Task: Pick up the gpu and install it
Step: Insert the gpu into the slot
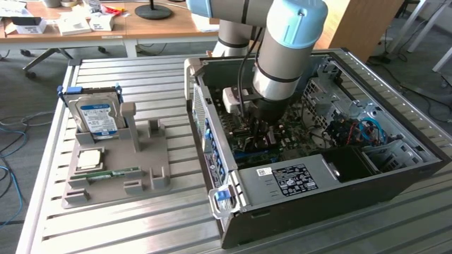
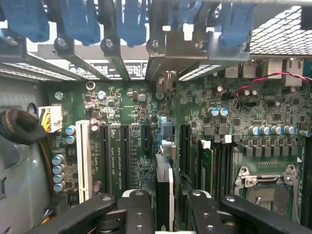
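The gpu shows edge-on as a thin dark card standing upright in a motherboard slot, its metal bracket up against the case's rear slot openings. My gripper straddles the card with its black fingers on either side. A gap shows between the card and the other finger, so the jaws stand open. In the exterior view the gripper reaches down into the open computer case, over the middle of the board.
A grey holder on the exterior view's left carries a silver hard drive, a processor chip and a green memory stick. Inside the case are the power supply, blue slot latches, a sleeved cable bundle and the processor socket.
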### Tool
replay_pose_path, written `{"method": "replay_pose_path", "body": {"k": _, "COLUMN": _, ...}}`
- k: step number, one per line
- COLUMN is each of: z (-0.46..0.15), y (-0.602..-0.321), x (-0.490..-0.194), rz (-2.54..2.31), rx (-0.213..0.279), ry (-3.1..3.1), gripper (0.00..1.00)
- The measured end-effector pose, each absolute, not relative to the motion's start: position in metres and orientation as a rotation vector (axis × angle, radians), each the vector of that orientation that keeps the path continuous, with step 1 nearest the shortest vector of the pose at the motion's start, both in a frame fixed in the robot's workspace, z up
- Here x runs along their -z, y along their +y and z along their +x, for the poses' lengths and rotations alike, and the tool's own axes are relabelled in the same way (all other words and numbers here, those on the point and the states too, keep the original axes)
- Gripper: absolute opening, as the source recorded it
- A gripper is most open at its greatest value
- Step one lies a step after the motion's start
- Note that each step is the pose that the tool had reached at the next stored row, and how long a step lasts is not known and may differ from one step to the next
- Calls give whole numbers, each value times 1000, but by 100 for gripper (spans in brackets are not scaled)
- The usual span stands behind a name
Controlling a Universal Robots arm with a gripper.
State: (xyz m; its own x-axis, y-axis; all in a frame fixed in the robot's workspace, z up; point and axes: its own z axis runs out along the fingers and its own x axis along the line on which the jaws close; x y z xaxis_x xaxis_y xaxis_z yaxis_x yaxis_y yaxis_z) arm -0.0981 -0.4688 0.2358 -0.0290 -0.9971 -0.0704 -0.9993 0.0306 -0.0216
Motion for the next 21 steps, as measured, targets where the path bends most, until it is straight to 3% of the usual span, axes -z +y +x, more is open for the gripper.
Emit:
{"method": "replay_pose_path", "body": {"k": 13, "z": -98, "y": -470, "x": -245, "rz": -2142, "rx": -52, "ry": 2207, "gripper": 33}}
{"method": "replay_pose_path", "body": {"k": 21, "z": -98, "y": -470, "x": -269, "rz": -2142, "rx": -52, "ry": 2207, "gripper": 33}}
